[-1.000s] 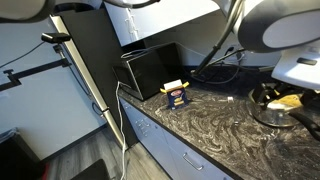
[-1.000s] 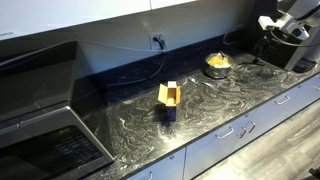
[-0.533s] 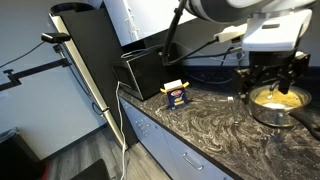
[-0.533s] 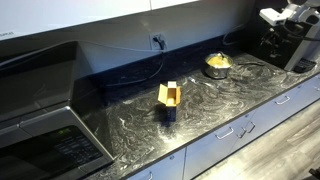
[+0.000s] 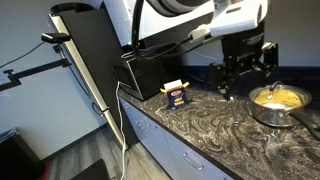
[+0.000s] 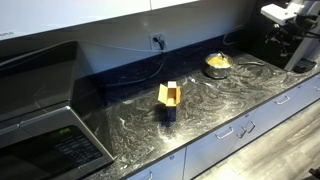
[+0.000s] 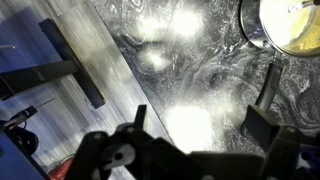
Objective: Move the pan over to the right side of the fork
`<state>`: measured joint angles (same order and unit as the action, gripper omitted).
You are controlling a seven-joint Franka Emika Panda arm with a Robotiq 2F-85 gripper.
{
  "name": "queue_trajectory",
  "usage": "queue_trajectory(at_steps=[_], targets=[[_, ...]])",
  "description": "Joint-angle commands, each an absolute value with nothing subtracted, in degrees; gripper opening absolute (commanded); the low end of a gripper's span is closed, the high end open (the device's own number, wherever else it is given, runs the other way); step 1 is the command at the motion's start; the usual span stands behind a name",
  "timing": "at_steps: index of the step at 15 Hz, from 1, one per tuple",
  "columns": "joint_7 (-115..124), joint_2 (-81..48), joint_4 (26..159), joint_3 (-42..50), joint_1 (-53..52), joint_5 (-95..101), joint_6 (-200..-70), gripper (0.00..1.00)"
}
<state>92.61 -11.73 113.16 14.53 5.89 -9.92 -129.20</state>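
The pan (image 5: 278, 100) is a small shiny steel saucepan with a yellow inside. It stands on the dark marbled counter (image 5: 215, 130), and its dark handle (image 5: 305, 118) points toward the near edge. It also shows in an exterior view (image 6: 217, 65) by the back wall, and at the top right of the wrist view (image 7: 295, 25). My gripper (image 5: 243, 78) hangs above the counter beside the pan, open and empty. In the wrist view one of my gripper's fingers (image 7: 200, 125) overlaps the pan's handle, the other the floor by the counter edge. I cannot make out a fork.
A small blue-and-yellow box (image 5: 177, 93) stands upright mid-counter; it also shows in an exterior view (image 6: 168, 100). A black microwave (image 5: 150, 68) sits at the counter's end (image 6: 50, 140). A dark appliance (image 6: 290, 50) stands near the arm. The counter edge drops to the floor (image 7: 60, 60).
The arm has risen from beside the pan's handle, uncovering the pan. The gripper stays open; the pan and the box have not moved.
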Motion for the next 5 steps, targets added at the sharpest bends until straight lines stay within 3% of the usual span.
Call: queue_trajectory(at_steps=[1, 5], targets=[[92.8, -11.1, 113.6, 13.4, 6.9, -9.2, -128.9, 1.00], [92.7, -10.3, 114.5, 13.3, 6.9, -9.1, -128.8, 1.00]])
